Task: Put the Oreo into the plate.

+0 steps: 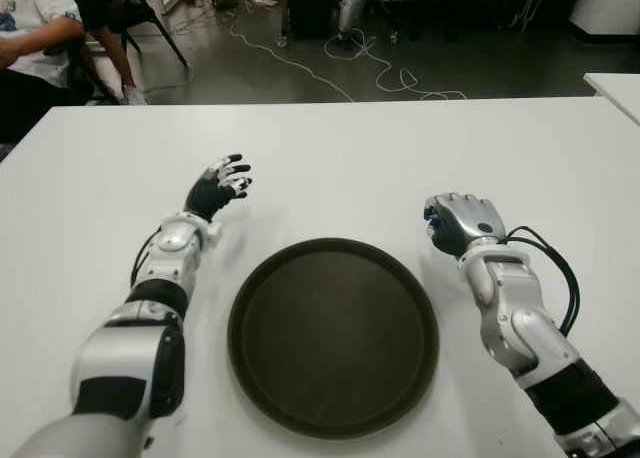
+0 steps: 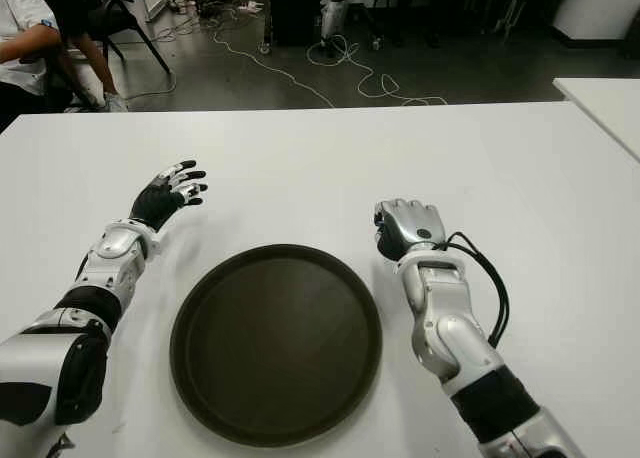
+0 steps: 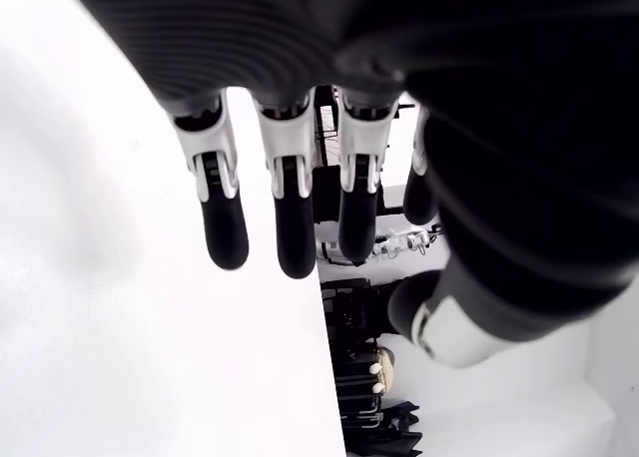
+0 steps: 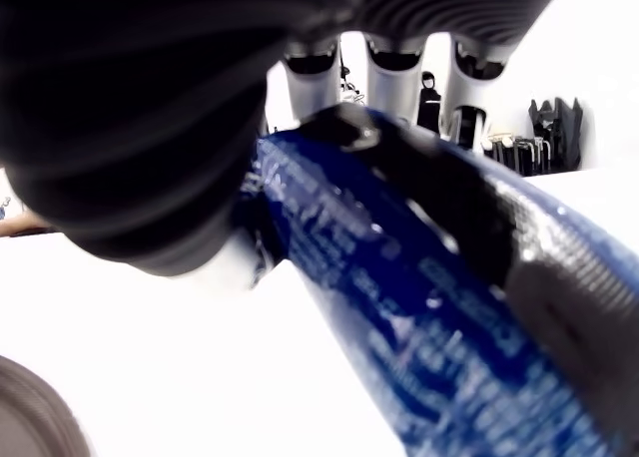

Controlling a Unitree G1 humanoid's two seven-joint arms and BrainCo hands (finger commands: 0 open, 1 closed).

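A broad white table [image 1: 330,158] is filling most of the room in front of the robot, and beyond its far edge the dark floor is showing loose white cables [image 1: 380,73]. At the far left corner a person in a white shirt [image 1: 30,28] is sitting beside the table.

Near the front edge, between the two arms, a round dark brown plate with a raised rim [image 1: 333,336] is lying flat on the tabletop, and nothing is sitting in it.

The robot's left hand [image 1: 222,186] is showing to the left of the plate and a little farther back, its black-tipped fingers [image 3: 224,228] spreading apart and gripping nothing; the left wrist view is showing them hanging loose over the white surface.

The right hand [image 1: 460,221] is showing just beside the plate's right rim, knuckles up, fingers curling into a fist. In the right wrist view those fingers are closing around a shiny blue Oreo packet [image 4: 399,307], a long wrapped pack with pale printing, and the plate's dark edge is peeking in at one corner. So the Oreo is staying outside the plate, clamped in the right fist.
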